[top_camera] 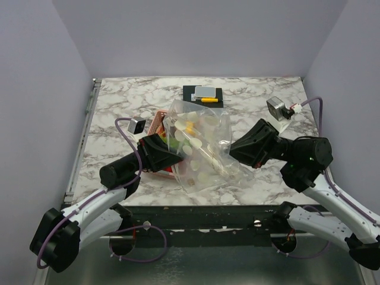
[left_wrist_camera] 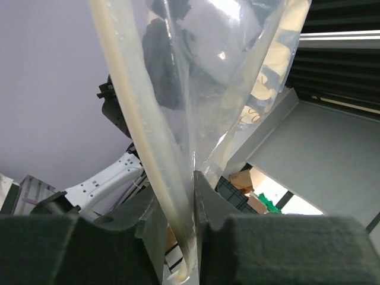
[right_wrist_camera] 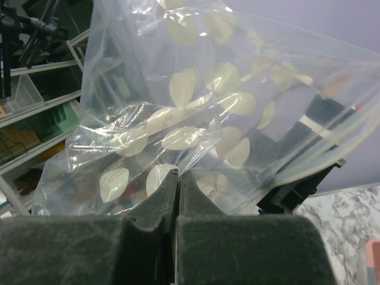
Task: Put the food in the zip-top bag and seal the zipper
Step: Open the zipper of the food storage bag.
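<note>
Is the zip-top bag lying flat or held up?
Held up: left tool and right tool each pinch one side of the zip-top bag.

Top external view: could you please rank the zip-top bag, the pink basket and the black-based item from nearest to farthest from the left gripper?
1. zip-top bag, pinched in the left gripper, spreading to its right.
2. pink basket, just behind the gripper.
3. black-based item, far back, centre.

1 zip-top bag (top_camera: 205,151); 1 pink basket (top_camera: 156,124); 1 yellow-grey item (top_camera: 205,93) on black base; food (top_camera: 189,126) count unclear.
</note>
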You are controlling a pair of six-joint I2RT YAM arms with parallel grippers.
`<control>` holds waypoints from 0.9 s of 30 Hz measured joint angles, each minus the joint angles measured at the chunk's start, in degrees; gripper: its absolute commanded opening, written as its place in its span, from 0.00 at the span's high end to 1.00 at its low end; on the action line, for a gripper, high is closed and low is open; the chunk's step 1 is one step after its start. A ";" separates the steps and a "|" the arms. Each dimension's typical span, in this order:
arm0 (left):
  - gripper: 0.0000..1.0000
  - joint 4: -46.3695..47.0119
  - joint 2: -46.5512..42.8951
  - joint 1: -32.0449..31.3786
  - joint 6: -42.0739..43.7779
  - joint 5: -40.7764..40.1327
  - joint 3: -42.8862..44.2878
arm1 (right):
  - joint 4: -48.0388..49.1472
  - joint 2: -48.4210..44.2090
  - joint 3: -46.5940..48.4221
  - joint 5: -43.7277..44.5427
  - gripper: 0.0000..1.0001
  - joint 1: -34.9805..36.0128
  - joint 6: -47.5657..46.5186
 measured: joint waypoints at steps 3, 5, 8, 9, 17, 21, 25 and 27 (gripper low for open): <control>1.00 0.02 0.00 0.00 -0.02 0.00 0.00 | -4.26 -2.36 -1.07 1.25 0.99 0.15 -2.27; 1.00 -0.02 -0.02 -0.02 0.04 0.00 0.00 | -7.13 -3.87 -1.88 2.16 0.97 0.15 -3.78; 1.00 0.02 -0.07 -0.04 0.00 0.02 0.00 | -12.11 -6.21 -2.84 4.24 0.84 0.15 -6.08; 1.00 0.02 -0.07 -0.04 0.00 0.02 0.00 | -13.86 -7.02 -3.10 5.05 0.79 0.15 -6.82; 1.00 -0.02 -0.87 -0.04 1.49 0.20 0.00 | -29.64 -14.27 -3.65 13.18 0.53 0.17 -13.09; 1.00 -1.11 -4.15 -0.04 5.20 0.46 0.00 | -38.93 -17.73 -2.54 18.69 0.47 0.15 -16.22; 1.00 -6.67 -7.74 -0.04 10.34 0.83 0.37 | -47.12 -20.17 -0.85 24.26 0.42 0.15 -18.67; 1.00 -13.88 -9.77 -0.04 14.62 0.85 1.42 | -50.95 -20.92 0.24 26.77 0.40 0.17 -19.82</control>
